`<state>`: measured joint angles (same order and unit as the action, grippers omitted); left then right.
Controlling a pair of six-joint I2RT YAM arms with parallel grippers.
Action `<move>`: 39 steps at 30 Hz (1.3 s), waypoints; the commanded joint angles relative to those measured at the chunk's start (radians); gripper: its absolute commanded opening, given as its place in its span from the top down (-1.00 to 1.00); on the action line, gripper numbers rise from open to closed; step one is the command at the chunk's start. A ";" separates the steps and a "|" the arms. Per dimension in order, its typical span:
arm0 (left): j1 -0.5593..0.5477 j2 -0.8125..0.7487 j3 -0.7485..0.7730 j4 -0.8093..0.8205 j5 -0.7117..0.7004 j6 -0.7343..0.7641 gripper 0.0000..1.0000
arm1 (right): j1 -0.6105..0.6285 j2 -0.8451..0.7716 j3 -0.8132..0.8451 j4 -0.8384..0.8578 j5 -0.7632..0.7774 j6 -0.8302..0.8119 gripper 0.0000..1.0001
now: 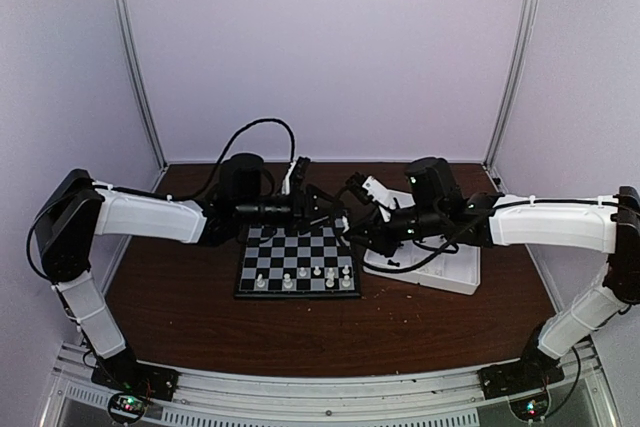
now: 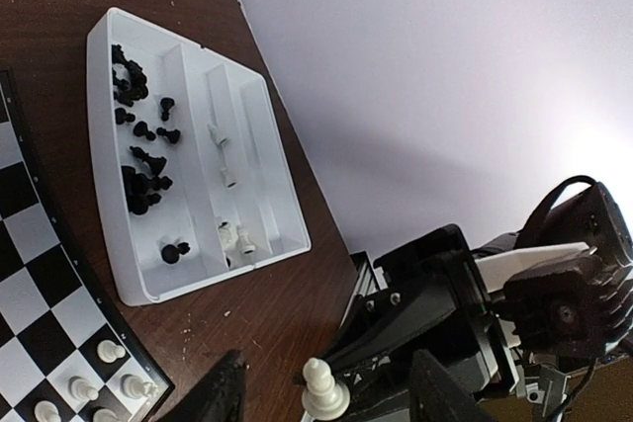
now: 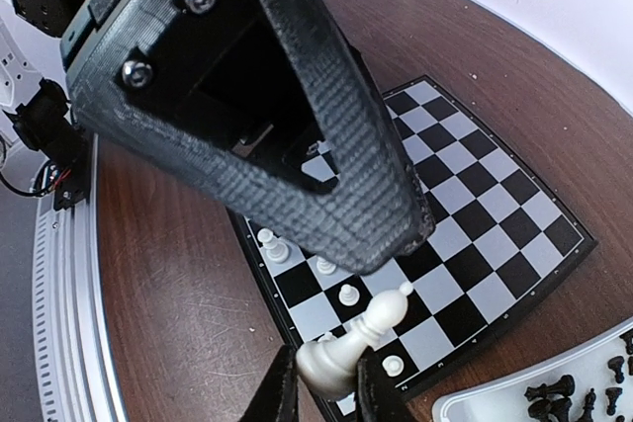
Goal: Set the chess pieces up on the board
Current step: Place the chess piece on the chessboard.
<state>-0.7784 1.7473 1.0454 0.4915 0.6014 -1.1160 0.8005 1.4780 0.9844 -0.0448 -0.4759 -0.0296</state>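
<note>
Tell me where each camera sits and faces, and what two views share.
Top external: above and behind the arm bases, looking down at the board, tray and both arms.
Left wrist: on the left gripper, facing the tray; own fingers flank the white piece.
Right wrist: on the right gripper, looking down at the board; own fingers pinch the piece.
Shared: both wrist views show that piece.

You find the board (image 1: 290,247) mid-worktop (image 1: 200,307), with the tray (image 1: 455,277) just beside its right edge. Chess pieces (image 1: 317,274) stand on its near rows; others lie in the tray's compartments.
</note>
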 commanded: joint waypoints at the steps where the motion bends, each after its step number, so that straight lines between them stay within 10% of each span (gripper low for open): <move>1: -0.019 0.024 0.036 -0.001 0.027 -0.011 -0.07 | 0.012 0.003 0.030 -0.006 -0.009 -0.012 0.63; 9: -0.043 0.030 0.064 -0.066 0.039 -0.002 0.05 | 0.017 -0.003 0.029 -0.008 0.004 -0.013 0.62; 22: -0.050 0.026 0.055 -0.059 0.033 0.006 0.85 | 0.020 -0.011 0.027 -0.017 0.020 -0.016 0.59; 33: -0.050 -0.081 0.013 -0.232 -0.115 0.216 1.00 | 0.020 -0.082 -0.049 0.042 0.159 0.007 -0.53; 39: -0.051 -0.207 -0.022 -0.461 -0.298 0.426 1.00 | 0.014 -0.162 -0.112 0.090 0.304 0.028 -0.71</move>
<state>-0.8249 1.6375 1.0489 0.1814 0.4568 -0.8761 0.8139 1.3834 0.9161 -0.0242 -0.3088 -0.0193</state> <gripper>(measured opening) 0.078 0.841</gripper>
